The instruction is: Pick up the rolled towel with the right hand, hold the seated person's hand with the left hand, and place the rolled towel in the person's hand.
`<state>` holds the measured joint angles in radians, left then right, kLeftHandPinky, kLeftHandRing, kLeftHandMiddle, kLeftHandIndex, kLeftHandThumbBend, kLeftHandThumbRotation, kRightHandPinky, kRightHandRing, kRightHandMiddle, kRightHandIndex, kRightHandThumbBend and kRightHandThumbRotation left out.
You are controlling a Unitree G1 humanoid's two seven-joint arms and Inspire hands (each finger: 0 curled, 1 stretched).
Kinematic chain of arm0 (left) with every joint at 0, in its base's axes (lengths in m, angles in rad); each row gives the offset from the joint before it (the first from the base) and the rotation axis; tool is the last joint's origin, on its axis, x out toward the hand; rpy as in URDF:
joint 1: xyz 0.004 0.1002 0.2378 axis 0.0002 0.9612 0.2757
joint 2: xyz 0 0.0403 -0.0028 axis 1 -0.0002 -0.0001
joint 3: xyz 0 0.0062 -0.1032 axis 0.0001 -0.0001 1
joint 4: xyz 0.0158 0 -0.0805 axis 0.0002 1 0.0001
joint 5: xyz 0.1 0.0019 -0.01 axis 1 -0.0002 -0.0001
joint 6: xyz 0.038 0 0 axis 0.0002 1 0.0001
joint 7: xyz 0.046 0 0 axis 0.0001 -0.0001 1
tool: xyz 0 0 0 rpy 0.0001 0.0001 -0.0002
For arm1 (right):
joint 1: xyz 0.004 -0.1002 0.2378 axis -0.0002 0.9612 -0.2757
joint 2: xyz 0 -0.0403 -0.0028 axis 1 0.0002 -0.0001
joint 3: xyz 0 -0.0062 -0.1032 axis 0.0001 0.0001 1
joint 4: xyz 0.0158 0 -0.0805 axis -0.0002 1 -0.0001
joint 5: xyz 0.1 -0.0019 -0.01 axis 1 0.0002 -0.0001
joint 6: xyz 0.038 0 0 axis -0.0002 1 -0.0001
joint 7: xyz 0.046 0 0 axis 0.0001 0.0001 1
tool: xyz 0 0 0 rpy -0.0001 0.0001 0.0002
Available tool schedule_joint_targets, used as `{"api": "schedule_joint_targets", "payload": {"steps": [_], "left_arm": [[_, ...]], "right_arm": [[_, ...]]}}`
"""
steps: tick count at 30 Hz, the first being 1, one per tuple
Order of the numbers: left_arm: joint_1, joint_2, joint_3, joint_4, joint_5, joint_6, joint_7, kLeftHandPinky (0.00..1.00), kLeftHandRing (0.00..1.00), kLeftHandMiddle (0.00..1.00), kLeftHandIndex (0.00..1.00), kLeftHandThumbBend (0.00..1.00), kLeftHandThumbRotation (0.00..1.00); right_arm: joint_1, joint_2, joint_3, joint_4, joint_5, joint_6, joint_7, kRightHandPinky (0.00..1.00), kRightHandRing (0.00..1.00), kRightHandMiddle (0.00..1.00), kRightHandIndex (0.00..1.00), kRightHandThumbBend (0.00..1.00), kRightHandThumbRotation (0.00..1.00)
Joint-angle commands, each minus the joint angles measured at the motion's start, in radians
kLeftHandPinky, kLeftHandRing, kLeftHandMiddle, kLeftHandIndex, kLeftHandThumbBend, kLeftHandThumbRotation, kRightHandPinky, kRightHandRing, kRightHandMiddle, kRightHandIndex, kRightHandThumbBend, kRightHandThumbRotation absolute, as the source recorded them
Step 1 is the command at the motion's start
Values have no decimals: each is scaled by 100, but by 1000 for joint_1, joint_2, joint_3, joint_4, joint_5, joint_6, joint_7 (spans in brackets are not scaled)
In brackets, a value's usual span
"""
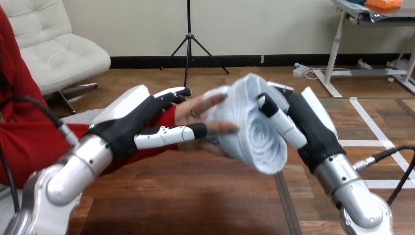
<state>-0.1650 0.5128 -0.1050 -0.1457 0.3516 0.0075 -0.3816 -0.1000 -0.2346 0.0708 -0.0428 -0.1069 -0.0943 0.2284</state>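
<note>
The right hand (306, 125) grips the towel (249, 122) against the person's hand (200, 110); the left hand (132, 125) sits open around their hand; hold it steady, release only once their fingers close.

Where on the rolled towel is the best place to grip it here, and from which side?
Probably round the curved middle of the rolled towel, from the view's right, as the right robot hand does: its spiral end faces the camera and its left flank lies against the person's hand, leaving the right flank free.
</note>
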Motion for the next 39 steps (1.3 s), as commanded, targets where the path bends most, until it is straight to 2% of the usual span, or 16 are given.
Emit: {"api": "schedule_joint_targets", "payload": {"steps": [1,11,24,39], "left_arm": [[25,-21,27,-28,-29,-58,46,65,82,85,88,100,100],[93,-35,43,-26,-51,-121,95,64,82,86,89,100,100],[161,-46,54,-9,-63,-189,142,78,86,89,89,100,100],[223,-119,63,26,-32,-287,292,70,82,86,84,100,100]], "right_arm": [[-24,24,34,-16,25,-41,26,76,83,84,83,100,100],[-1,19,27,-21,34,-26,36,78,84,84,84,100,100],[29,25,17,-33,54,-2,36,80,85,85,84,100,100],[66,32,6,-48,78,7,33,80,86,86,85,100,100]]}}
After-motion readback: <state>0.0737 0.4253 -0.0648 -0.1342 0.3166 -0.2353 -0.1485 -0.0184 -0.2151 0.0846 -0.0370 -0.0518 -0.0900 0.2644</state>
